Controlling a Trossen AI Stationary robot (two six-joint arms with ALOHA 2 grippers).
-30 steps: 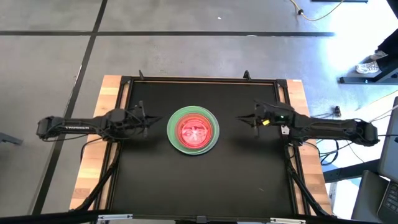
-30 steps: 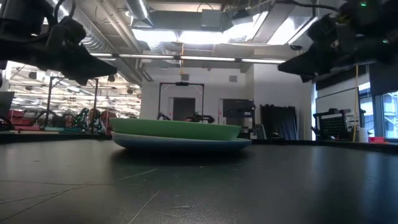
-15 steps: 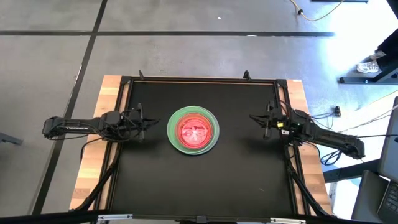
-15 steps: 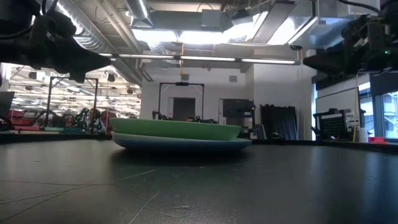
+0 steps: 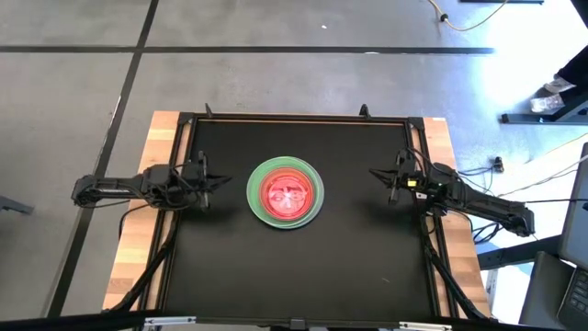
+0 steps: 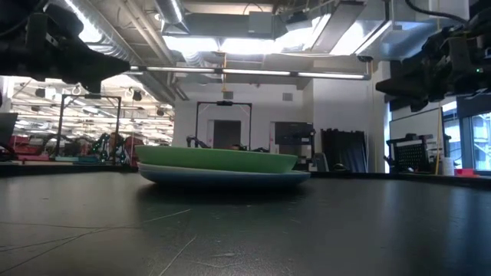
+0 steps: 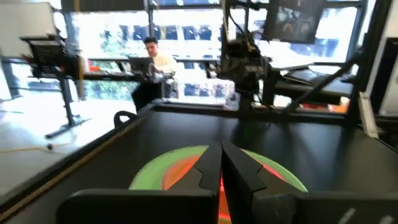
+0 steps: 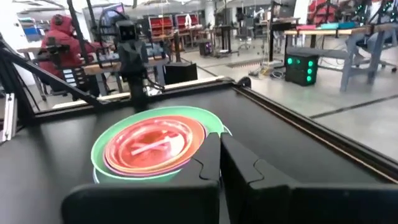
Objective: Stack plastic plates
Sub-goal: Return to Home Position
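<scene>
The plastic plates point(image 5: 286, 191) sit in one stack at the middle of the black table: a green rim outside, orange and magenta rims inside it, a translucent pink-red plate on top. The low view shows the stack point(image 6: 222, 167) resting on a blue plate with a green one above. My left gripper point(image 5: 224, 178) hovers shut to the stack's left, raised off the table. My right gripper point(image 5: 374, 174) hovers shut to the stack's right, near the table's right edge. In the wrist views the stack point(image 7: 214, 171) point(image 8: 149, 146) lies beyond the closed fingers point(image 7: 222, 163) point(image 8: 219, 155).
A raised black frame point(image 5: 294, 118) borders the table mat, with wooden strips along both sides. People sit at desks in the room beyond the table, one in the left wrist view point(image 7: 152, 56) and one in the right wrist view point(image 8: 61, 37).
Both arms have drawn back from the stack. My left gripper has moved toward the table's left edge. My right gripper has moved farther, toward the table's right edge, then nearly stopped. The stack has stayed where it was.
</scene>
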